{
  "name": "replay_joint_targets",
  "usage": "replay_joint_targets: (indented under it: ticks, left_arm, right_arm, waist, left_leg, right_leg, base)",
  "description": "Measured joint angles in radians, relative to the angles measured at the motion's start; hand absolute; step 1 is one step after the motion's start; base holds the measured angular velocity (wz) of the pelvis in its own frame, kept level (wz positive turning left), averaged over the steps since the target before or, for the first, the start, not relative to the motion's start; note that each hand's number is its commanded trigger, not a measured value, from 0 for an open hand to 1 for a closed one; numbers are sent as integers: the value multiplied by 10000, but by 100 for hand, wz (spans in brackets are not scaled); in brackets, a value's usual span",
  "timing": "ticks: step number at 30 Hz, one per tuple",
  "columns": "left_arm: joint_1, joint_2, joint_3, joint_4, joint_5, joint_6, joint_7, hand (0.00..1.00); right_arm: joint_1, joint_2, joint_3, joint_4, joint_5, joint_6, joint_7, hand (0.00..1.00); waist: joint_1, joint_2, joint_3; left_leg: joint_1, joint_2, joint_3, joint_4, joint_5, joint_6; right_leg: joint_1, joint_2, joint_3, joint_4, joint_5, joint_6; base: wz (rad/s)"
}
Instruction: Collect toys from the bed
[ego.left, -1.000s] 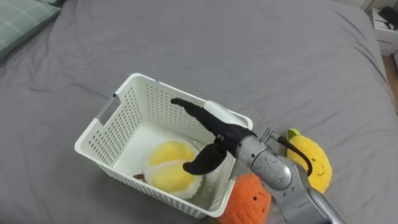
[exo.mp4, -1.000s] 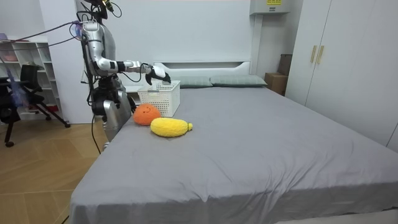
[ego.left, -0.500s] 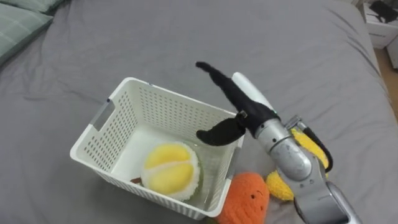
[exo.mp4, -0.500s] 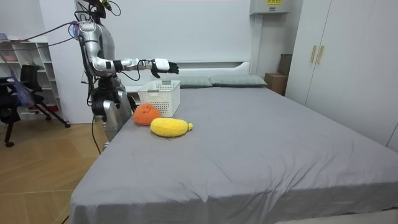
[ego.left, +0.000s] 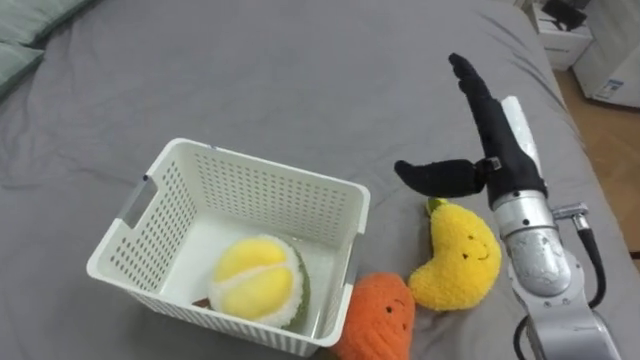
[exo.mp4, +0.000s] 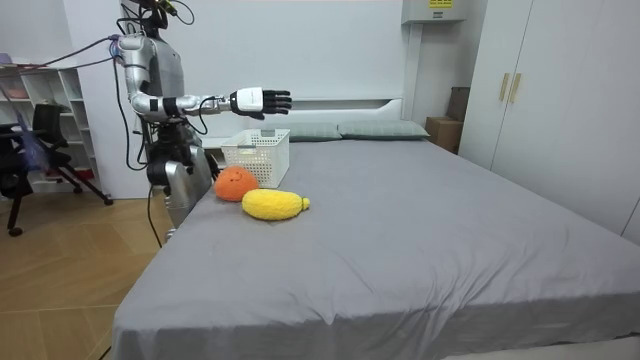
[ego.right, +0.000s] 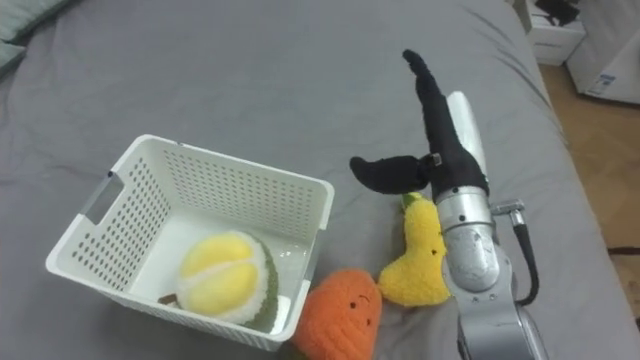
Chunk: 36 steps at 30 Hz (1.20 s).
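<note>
White plastic basket (ego.left: 250, 192): sitting on the grey bed (ego.left: 300, 70) in front of me, its perforated walls standing upright.
Round plush (ego.left: 255, 282): lying inside the basket, yellow and white with a green edge. The eye views are looking down onto it, while in the room view the basket wall is hiding it.
Orange plush (ego.left: 378, 315): lying on the bed outside the basket and touching its near right corner. The bottom edge of the eye views is cutting off its lower part.
Yellow plush (ego.left: 455, 260): lying on the bed just to the right of the orange one, outside the basket, its stitched face turning upward.
Right hand (ego.left: 498, 140): I am holding it in the air above the yellow plush, fingers straight and the thumb spreading wide, gripping nothing and touching nothing.
Room view: showing me standing upright at the bed's side near its head end, my right arm reaching out level and high above the basket, with pillows (exo.mp4: 385, 129) lying by the headboard.
</note>
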Motion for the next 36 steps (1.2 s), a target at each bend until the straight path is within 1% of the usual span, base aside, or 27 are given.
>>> replay_joint_targets:
  ticks: [1, 2, 4, 6, 8, 11, 12, 14, 16, 19, 21, 23, 24, 27, 28, 29, 31, 33, 36]
  left_arm:
    - [40, -1, 18, 0, -2, 0, 0, 0]
    - [59, 2, 21, -8, 0, 1, 0, 0]
    - [105, 9, 23, -10, -2, 2, 0, 0]
    - [161, 25, 29, -10, 1, 8, 0, 0]
    - [223, 31, 52, -9, 2, 32, -1, 0]
    - [333, 33, 108, -25, 260, 46, 2, 0]
    - [357, 31, 142, -25, 285, 49, 5, 0]
    - [365, 49, 143, -26, 281, 58, 140, 0]
    - [363, 48, 141, -46, 247, 71, 184, 0]
    - [458, 64, 118, -102, 196, 115, 183, 0]
    - [454, 93, 114, -163, 199, 127, 183, 0]
    - [430, 96, 118, -331, 244, 131, 178, 0]
    - [430, 96, 118, -366, 243, 132, 177, 0]
    - [378, 105, 115, -376, 176, 135, 176, 0]
    - [326, 105, 116, -369, 171, 139, 170, 0]
    - [215, 106, 117, -358, 171, 139, 155, 0]
    - [173, 110, 118, -356, 172, 139, 151, 0]
    - [117, 108, 116, -354, 170, 139, 124, 0]
    - [27, 109, 100, -359, -24, 139, 121, 0]
  right_arm:
    - [32, -23, -174, 20, 59, 0, -105, 0]
    - [30, -95, -283, 148, 61, -1, -250, 0]
    - [32, -247, -381, 457, 57, 5, -409, 0]
    - [32, -251, -474, 691, 26, 6, -526, 0]
    - [50, -255, -560, 825, -20, 15, -651, 0]
    - [434, -277, -679, 832, -29, 14, -762, 0]
    - [512, -277, -692, 842, -29, 14, -783, 0]
    - [748, -275, -679, 1301, -37, 9, -843, 0]
    - [821, -273, -679, 1720, -22, 24, -837, 0]
    - [822, -273, -656, 2149, -22, 73, -832, 0]
    - [812, -274, -634, 2511, -5, 76, -833, 0]
    - [746, -274, -613, 3065, -6, 116, -837, 0]
    - [741, -274, -580, 3151, -1, 122, -852, 0]
    - [544, -231, -435, 4113, 9, 85, -938, 0]
    - [363, -209, -415, 4661, -39, 93, -980, 0]
    - [196, -204, -372, 5127, -35, 113, -1005, 0]
    - [-28, -206, -201, 5775, 0, 115, -1061, 0]
    - [-66, -206, -113, 6230, 83, 122, -1064, 0]
    - [-248, -205, -13, 6615, 436, 118, -1067, 0]
  waist:
    - [-16, 6, -38]
    - [-77, -2, -46]
    - [-119, -17, -48]
    - [-207, -30, -60]
    - [-286, -25, -55]
    - [-305, -50, -57]
    - [-306, -53, -52]
    - [-309, -60, -13]
    - [-304, -111, 14]
    - [-295, -85, 47]
    - [-280, -95, 42]
    - [-205, -100, 40]
    - [-203, -98, 40]
    - [-211, -101, 42]
    - [-201, -97, 43]
    - [-197, -87, 27]
    - [-143, -74, 19]
    - [10, -55, 15]
    - [50, -37, 3]
  left_leg:
    - [42, 1, 10, -2, 0, 0]
    - [83, 0, 15, -5, 0, 0]
    - [169, 2, 9, -14, -1, 0]
    - [186, 3, 9, -7, -2, 1]
    - [183, 6, 11, -9, -3, 1]
    - [186, 6, 10, -4, -9, 4]
    - [186, 5, 11, -1, -9, 3]
    - [202, -3, 43, 4, -9, 4]
    - [192, -12, 46, 5, -8, 5]
    - [146, -25, 18, 17, -7, 7]
    - [129, -27, 1, 16, -7, 7]
    - [71, -33, -8, 12, -6, 7]
    - [63, -34, -8, 13, -6, 6]
    - [-52, -31, -3, 44, -6, 7]
    - [-122, -31, -13, 69, -6, 7]
    - [-261, -29, -27, 86, -6, 7]
    - [-354, -20, -24, 118, -6, 7]
    - [-423, -15, -40, 126, -5, 7]
    - [-553, -19, -87, 151, -5, 6]
  right_leg:
    - [15, 2, -7, -9, 0, 0]
    - [45, 0, -37, -10, 0, 0]
    - [137, -3, -61, -23, 0, 0]
    - [164, -6, -69, -18, -1, 1]
    - [170, -9, -62, 8, -1, 1]
    - [233, -14, -39, -12, -3, 6]
    - [238, -15, -37, -22, -4, 6]
    - [271, -17, -36, -52, -10, 16]
    - [263, -27, -33, -55, -24, 31]
    - [206, -36, -37, -48, -32, 42]
    - [173, -37, -59, -48, -42, 58]
    - [99, -39, -85, -48, -46, 64]
    - [70, -39, -83, -48, -46, 65]
    - [-37, -41, -79, -22, -44, 62]
    - [-77, -42, -79, -18, -44, 62]
    - [-198, -43, -75, -1, -42, 61]
    - [-270, -38, -76, 0, -40, 58]
    - [-364, -34, -92, 18, -36, 52]
    - [-464, -39, -154, 25, -35, 51]
  base:
    - [0]
    - [0]
    - [0]
    - [0]
    - [0]
    - [0]
    - [0]
    - [0]
    - [0]
    - [0]
    - [0]
    - [2]
    - [0]
    - [0]
    - [0]
    - [0]
    - [0]
    - [0]
    - [6]
